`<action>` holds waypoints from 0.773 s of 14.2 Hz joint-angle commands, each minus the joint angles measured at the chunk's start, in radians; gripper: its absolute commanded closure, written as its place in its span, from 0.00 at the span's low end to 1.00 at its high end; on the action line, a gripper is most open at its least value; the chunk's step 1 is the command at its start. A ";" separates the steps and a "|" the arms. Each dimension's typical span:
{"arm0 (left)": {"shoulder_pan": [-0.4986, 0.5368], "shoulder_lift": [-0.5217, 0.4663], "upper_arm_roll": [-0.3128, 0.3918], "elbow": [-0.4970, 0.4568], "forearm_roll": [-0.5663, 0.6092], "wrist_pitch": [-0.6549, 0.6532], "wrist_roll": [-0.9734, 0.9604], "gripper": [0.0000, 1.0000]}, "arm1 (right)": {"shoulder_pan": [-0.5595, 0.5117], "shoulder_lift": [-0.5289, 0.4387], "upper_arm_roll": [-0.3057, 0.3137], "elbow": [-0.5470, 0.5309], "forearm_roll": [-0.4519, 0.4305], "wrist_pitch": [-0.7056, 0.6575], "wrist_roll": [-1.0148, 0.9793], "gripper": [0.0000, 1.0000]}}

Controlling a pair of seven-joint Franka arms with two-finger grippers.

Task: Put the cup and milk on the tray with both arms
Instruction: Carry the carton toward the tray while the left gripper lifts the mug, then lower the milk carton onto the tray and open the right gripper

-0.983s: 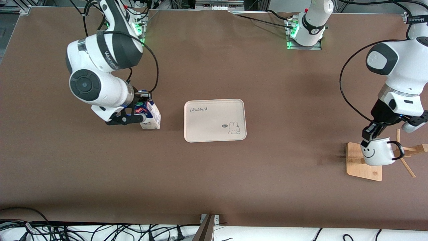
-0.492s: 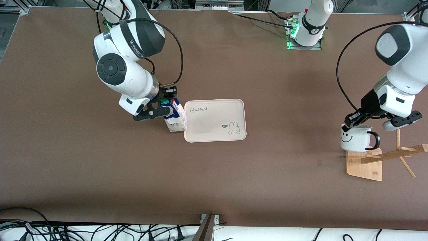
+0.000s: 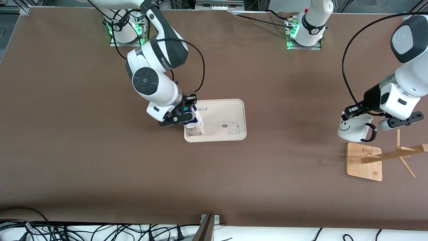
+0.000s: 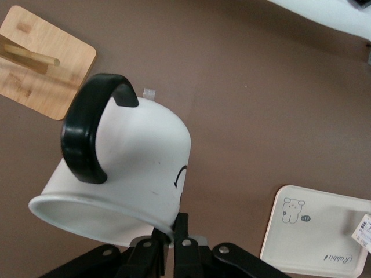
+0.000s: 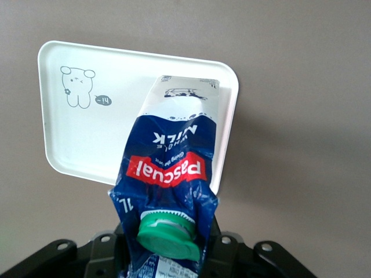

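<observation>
My right gripper (image 3: 184, 111) is shut on the top of the blue and white milk carton (image 3: 194, 125) and holds it over the cream tray (image 3: 224, 115), at the tray's end toward the right arm. In the right wrist view the carton (image 5: 171, 174) with its green cap hangs over the tray (image 5: 87, 133). My left gripper (image 3: 352, 112) is shut on the rim of the white smiley cup (image 3: 354, 129) and holds it above the table, just clear of the wooden rack base. The left wrist view shows the cup (image 4: 127, 168) with its black handle and the tray (image 4: 319, 237).
A wooden rack with a square base (image 3: 364, 161) and slanted pegs (image 3: 403, 154) stands at the left arm's end of the table, below the held cup. It also shows in the left wrist view (image 4: 43, 61). Cables lie along the table's front edge.
My right gripper carried the milk from the bare table toward the middle, over the tray's end. My left gripper lifted the cup off the rack peg and away from the base.
</observation>
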 commanded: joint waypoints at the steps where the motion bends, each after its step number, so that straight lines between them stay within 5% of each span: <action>1: -0.030 0.045 -0.001 0.099 0.063 -0.173 0.012 1.00 | 0.007 -0.009 -0.011 0.013 0.033 -0.044 0.004 0.50; 11: -0.055 0.094 0.004 0.175 0.070 -0.562 0.000 1.00 | 0.023 -0.007 -0.012 0.013 0.074 -0.159 0.030 0.50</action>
